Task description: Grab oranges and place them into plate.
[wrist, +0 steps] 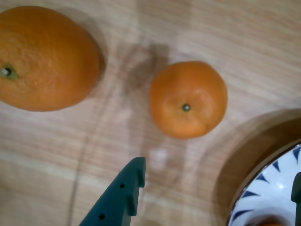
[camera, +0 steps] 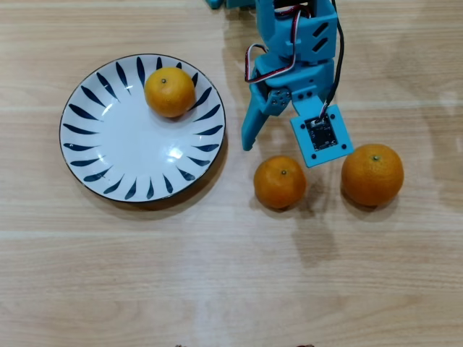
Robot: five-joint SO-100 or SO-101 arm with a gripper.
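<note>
- One plate (camera: 101, 155), white with dark blue petal strokes around its rim, lies on the left part of the light wooden bench (camera: 217, 289) in the overhead view.
- Three oranges in all, counted left to right in the overhead view.
- First orange (camera: 170, 92): it rests inside the plate, at about one o'clock from the plate's centre, near the rim.
- Second orange (camera: 280, 182): a small one on the bare bench, at about four o'clock from the plate and apart from its edge.
- Third orange (camera: 372, 174): slightly larger, on the bench at three o'clock from the second, with a clear gap between them.
- One blue robot arm (camera: 296, 43) comes in from the top edge at twelve o'clock, over the bench right of the plate.
- One pincer (camera: 278, 148): its fingers are spread wide apart and it holds nothing; it hangs just above the second orange, at twelve o'clock from it.
- In the wrist view, the left finger (wrist: 120, 197) rises from the bottom edge; the small orange (wrist: 188, 100) sits at about one o'clock from its tip, the larger orange (wrist: 44, 59) at about ten o'clock, and a slice of the plate (wrist: 263, 197) shows at the bottom right.
</note>
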